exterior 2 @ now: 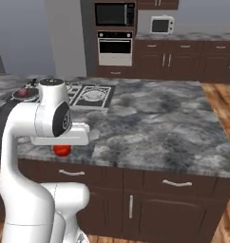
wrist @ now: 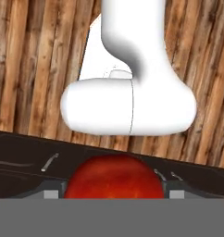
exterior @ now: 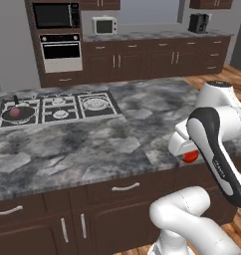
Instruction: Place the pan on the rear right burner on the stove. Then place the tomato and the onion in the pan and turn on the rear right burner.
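The bright red tomato sits between my gripper's two dark finger tips, and the gripper is shut on it. It also peeks out under the white hand as the tomato and the tomato, held just off the island counter's front edge. The dark pan rests on the leftmost near burner of the stove, its short handle pointing back. The maroon-pink onion lies inside it. From the right, the pan with the onion shows past my arm.
The grey marble island counter runs between the hand and the stove. Below it are dark cabinet fronts and wooden floor. A wall oven, a microwave and a toaster stand along the back wall.
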You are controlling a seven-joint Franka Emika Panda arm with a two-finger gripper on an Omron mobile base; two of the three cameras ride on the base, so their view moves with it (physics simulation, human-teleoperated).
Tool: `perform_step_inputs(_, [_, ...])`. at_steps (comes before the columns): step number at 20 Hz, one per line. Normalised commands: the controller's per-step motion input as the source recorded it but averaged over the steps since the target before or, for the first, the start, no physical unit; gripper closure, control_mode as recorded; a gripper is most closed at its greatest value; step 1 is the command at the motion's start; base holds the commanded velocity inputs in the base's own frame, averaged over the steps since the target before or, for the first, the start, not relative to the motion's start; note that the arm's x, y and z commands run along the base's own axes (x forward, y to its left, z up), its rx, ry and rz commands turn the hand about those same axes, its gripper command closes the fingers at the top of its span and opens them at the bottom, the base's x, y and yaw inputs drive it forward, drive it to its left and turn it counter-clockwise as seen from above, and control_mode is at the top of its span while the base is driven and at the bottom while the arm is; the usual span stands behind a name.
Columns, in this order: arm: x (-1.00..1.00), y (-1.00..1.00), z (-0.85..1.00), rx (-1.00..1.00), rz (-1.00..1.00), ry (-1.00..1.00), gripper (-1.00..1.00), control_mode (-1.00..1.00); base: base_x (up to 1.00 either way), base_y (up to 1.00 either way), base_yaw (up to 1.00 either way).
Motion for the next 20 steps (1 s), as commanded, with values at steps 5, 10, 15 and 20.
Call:
perform_step_inputs(5, [0.00, 0.00, 0.00, 0.00, 0.00, 0.00, 1.00, 1.00, -0.41, -0.74, 0.54])
perform_step_inputs(10, [0.00, 0.00, 0.00, 0.00, 0.00, 0.00, 1.00, 1.00, -0.45, -0.68, 0.69])
perform_step_inputs(15, [0.00, 0.00, 0.00, 0.00, 0.00, 0.00, 1.00, 1.00, -0.98, -0.93, 0.54])
perform_step_inputs(20, [0.00, 0.00, 0.00, 0.00, 0.00, 0.00, 1.00, 1.00, -0.57, -0.97, 0.39])
